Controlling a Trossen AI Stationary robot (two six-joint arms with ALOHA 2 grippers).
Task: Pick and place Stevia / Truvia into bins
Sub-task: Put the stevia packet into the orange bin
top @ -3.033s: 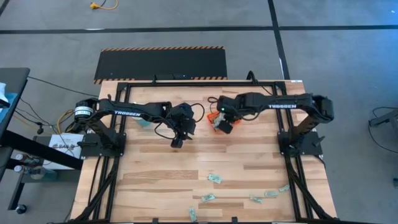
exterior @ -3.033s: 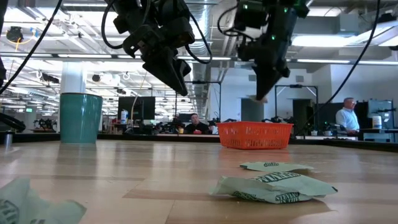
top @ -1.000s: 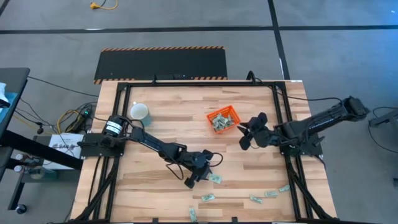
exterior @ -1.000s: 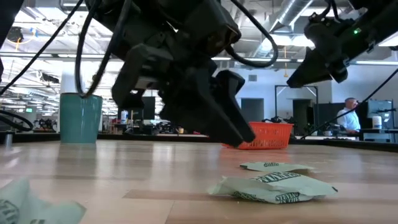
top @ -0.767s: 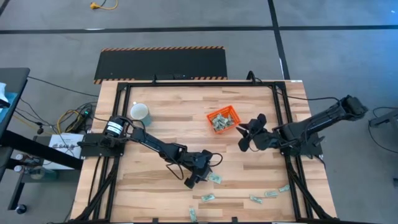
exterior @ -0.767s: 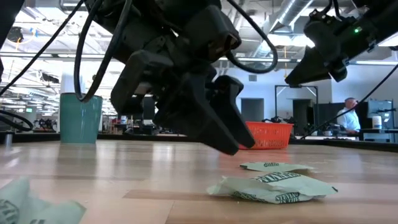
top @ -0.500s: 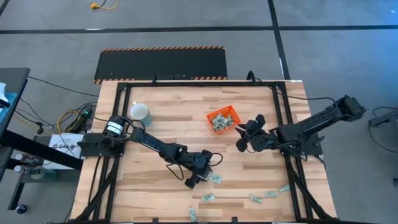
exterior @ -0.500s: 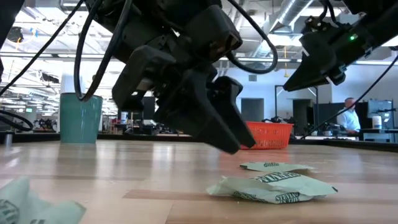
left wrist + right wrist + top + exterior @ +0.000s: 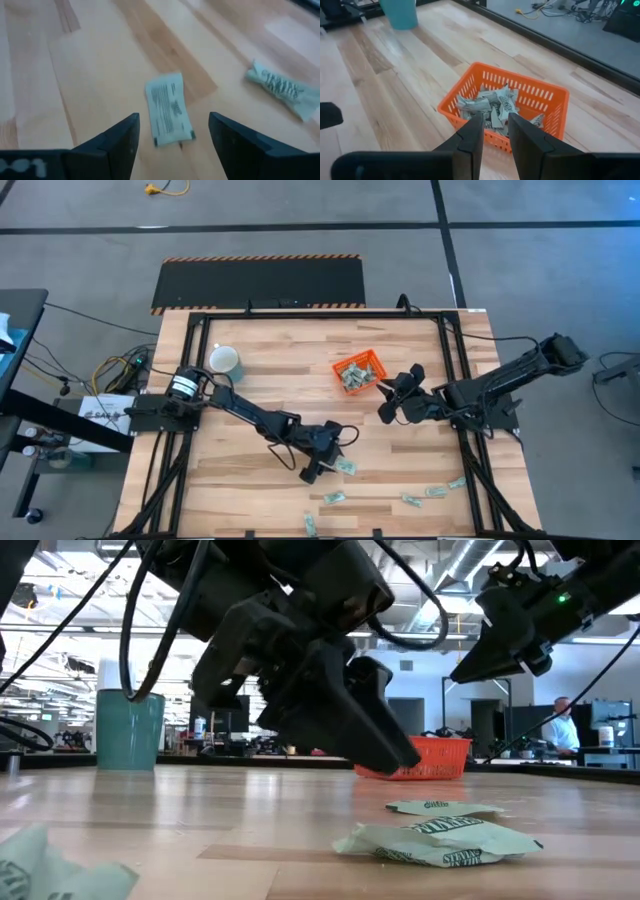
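**Q:** What lies closest to the desk's front edge, farthest from the orange tray point(image 9: 341, 366)?

**A:** Loose Stevia packets point(image 9: 335, 498) are scattered there on the wooden desk point(image 9: 240, 490), well apart from the tray. In the low view a crumpled packet point(image 9: 440, 840) lies foremost, with a flatter packet point(image 9: 443, 807) just behind it.

**Q:** State the left hand's position and condition.

**A:** The left hand point(image 9: 172, 120) hangs low over the desk between those packets and the tray. Its jaws are spread wide and hold nothing. One flat packet point(image 9: 169, 109) lies on the desk between the fingertips, untouched. Another packet point(image 9: 280, 89) lies off to one side.

**Q:** And the tray itself?

**A:** The tray sits farther back and contains a heap of packets point(image 9: 492, 107).

**Q:** State the right hand's condition.

**A:** The right hand point(image 9: 493, 122) hovers just beside the tray, pointing at it. Its jaws stand a narrow gap apart, with nothing between them.

**Q:** Anything beyond the tray?

**A:** A light-blue cup point(image 9: 224, 360) stands upright, well apart from the tray, toward the left arm's base.
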